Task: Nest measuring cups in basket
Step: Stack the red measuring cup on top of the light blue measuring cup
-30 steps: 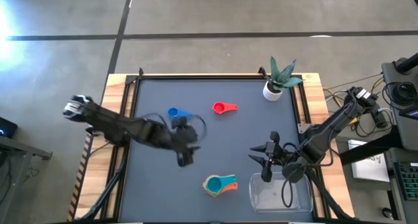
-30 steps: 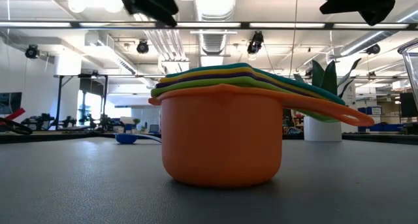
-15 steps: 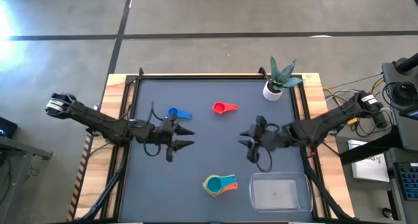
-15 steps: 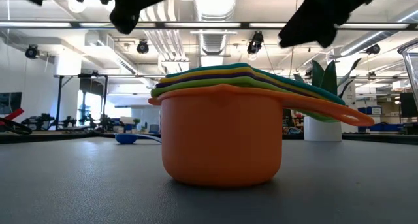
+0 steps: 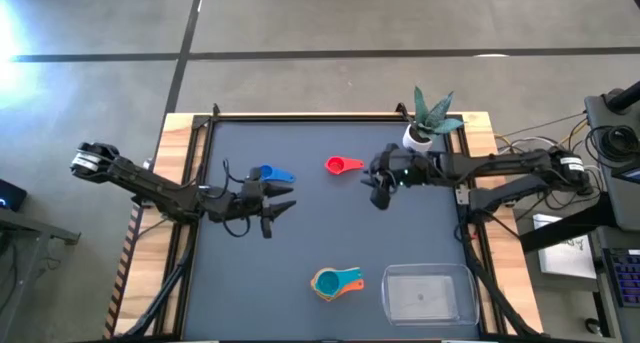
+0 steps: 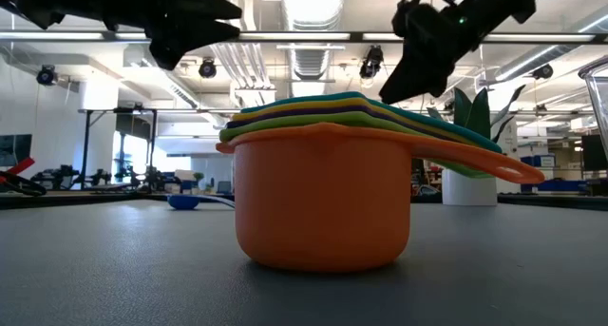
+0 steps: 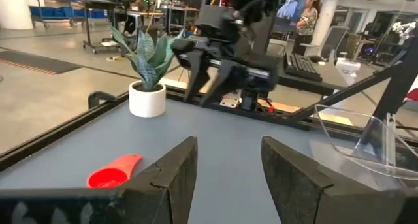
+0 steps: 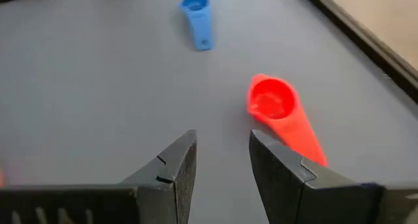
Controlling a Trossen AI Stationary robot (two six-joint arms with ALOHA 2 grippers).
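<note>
Stack: five nested measuring cups (image 5: 335, 281) stand at lower centre of the high view, orange outermost and teal on top, on the bare bench (image 5: 240, 303), not in the basket.
Basket: clear basket (image 5: 428, 295) sits at lower right of the high view, just beside the stack, with nothing visible in it.
Left gripper: left gripper (image 5: 277, 209) hangs at centre left of the high view, fingers apart and holding nothing, just below the blue cup.
Blue cup: blue cup (image 5: 270, 173) lies loose at upper left of centre, handle pointing right.
Red cup: red cup (image 5: 343, 165) lies loose at upper centre, handle pointing right toward the right gripper.
Right gripper: right gripper (image 5: 377, 183) hovers just right of the red cup's handle, fingers apart and empty; its wrist view shows the red cup (image 8: 277, 112) close ahead of the gap.
Plant pot: white plant pot (image 5: 417, 137) stands at upper right, near the right arm.
Step in hand: probably the right arm's reach for the red cup, while the left arm waits.
Next move: judging by the layout, the right gripper must drop lower, straddle a handle or rim, and close; the stack, and these two after it, must end up in the basket.
</note>
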